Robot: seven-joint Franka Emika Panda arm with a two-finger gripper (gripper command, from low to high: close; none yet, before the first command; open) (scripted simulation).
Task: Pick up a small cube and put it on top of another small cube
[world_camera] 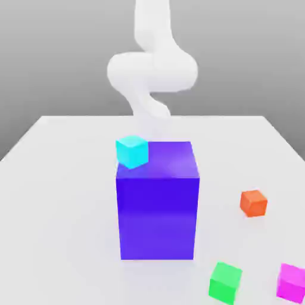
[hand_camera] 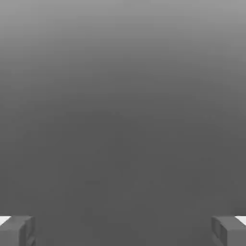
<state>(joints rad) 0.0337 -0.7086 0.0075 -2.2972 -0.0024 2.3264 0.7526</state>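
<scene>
Pincer (hand_camera: 123,233) jaws are standing wide apart, holding nothing. I'm seeing the magenta cube (world_camera: 291,283) sitting near the tabletop's (world_camera: 71,196) front-right corner in the exterior view, presumably awaiting pickup.

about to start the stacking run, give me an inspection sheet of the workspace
surface: pale table, plain
job's things: magenta cube, green cube and orange cube apart on the table; cyan cube at the big blue block, resting on it or in front, cannot tell
clutter: big blue block, upright
gripper: open, nothing between the fingers
cables: nothing seen
surroundings: plain grey backdrop
</scene>
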